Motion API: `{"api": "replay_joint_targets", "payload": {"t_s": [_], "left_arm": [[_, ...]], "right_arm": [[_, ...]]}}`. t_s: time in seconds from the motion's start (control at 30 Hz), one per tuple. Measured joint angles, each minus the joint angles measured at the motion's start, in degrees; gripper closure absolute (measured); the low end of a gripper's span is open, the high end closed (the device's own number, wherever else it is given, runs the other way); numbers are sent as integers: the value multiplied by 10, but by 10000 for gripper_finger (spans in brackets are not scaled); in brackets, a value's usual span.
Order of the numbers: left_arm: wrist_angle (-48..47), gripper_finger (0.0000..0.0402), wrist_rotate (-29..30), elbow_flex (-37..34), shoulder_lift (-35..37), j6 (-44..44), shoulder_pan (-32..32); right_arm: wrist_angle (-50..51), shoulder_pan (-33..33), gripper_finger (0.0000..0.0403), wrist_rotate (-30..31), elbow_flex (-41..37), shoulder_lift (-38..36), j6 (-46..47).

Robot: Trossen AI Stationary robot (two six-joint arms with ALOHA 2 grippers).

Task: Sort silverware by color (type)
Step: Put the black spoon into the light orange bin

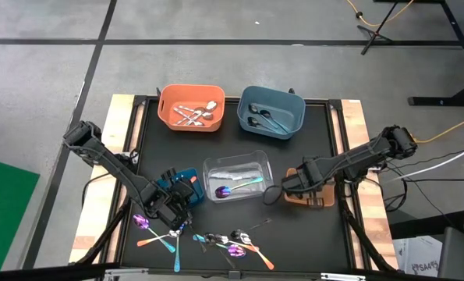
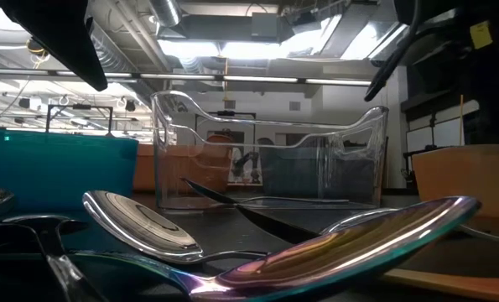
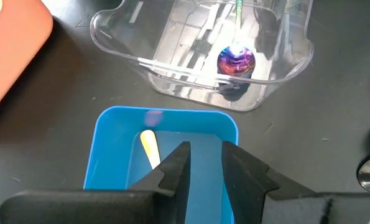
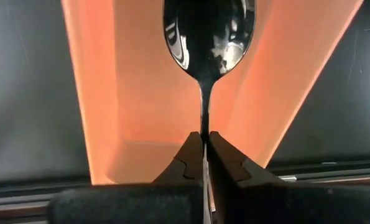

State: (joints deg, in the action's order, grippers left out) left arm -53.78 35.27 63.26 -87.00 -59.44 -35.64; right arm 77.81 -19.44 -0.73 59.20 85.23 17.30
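Right end effector (image 4: 203,163) pinches dark spoon (image 4: 208,37) over brown bin (image 4: 147,93).

Both arms are dark, jointed and slender. The left gripper (image 3: 204,163) and the right gripper (image 4: 204,152) each have angular, stepped matte-black fingers (image 3: 175,168).

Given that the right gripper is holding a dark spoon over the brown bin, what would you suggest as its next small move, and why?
Probably open the right gripper and let the dark spoon drop. Its fingers pinch the handle, and the bowl hangs over the brown bin, which looks empty beneath it. The left gripper hovers over the small blue bin, out of the way.
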Motion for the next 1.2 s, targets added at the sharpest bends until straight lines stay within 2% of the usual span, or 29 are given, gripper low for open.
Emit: {"api": "replay_joint_targets", "payload": {"t_s": [0.13,0.57,0.83,1.2], "left_arm": [[0,317,0,0,0,0,0],[1,317,0,0,0,0,0],[1,317,0,0,0,0,0],[1,317,0,0,0,0,0]], "right_arm": [[0,0,403,0,0,0,-7],[-18,0,402,2,-3,3,-116],[-30,0,402,4,-69,3,-117],[-80,0,402,12,-80,3,-117]]}}
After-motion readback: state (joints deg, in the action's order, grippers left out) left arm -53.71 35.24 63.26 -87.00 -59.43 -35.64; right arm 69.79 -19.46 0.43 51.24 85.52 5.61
